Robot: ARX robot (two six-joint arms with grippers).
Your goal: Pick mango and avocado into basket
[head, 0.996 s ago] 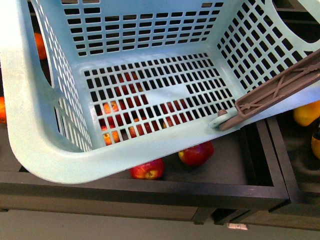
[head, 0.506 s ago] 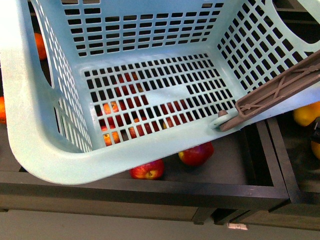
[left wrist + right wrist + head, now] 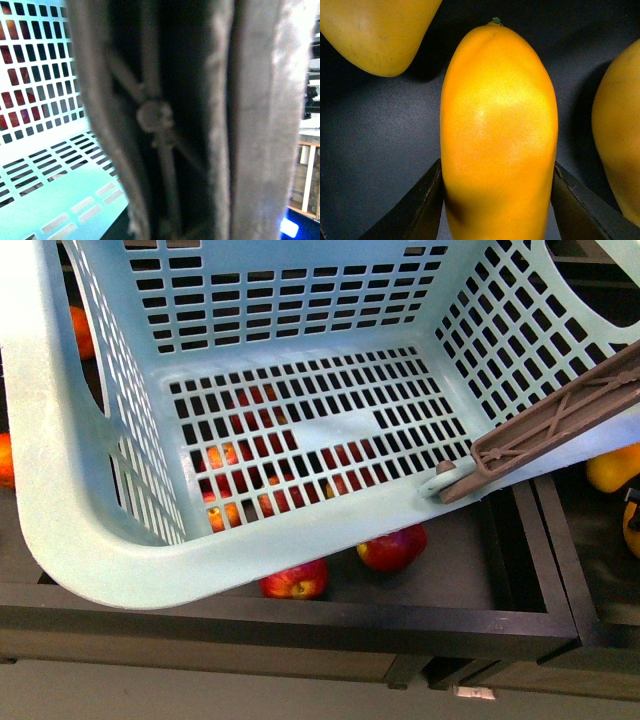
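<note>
The right hand [image 3: 497,172] grips the mango [image 3: 499,125], its dark fingers [image 3: 417,207] touching both flanks at the end away from the stem. The mango lies on the dark bin floor [image 3: 370,140] between other yellow mangoes [image 3: 375,30]. The basket [image 3: 90,530] stands apart. I cannot tell the left hand's state.

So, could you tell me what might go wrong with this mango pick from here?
The fingers of the right gripper flank the smooth mango near its end away from the stem, so it may slip or pivot when lifted. Two neighbouring mangoes lie close on either side; the fingers could nudge them. The basket looks tilted, so a dropped mango may roll.
</note>
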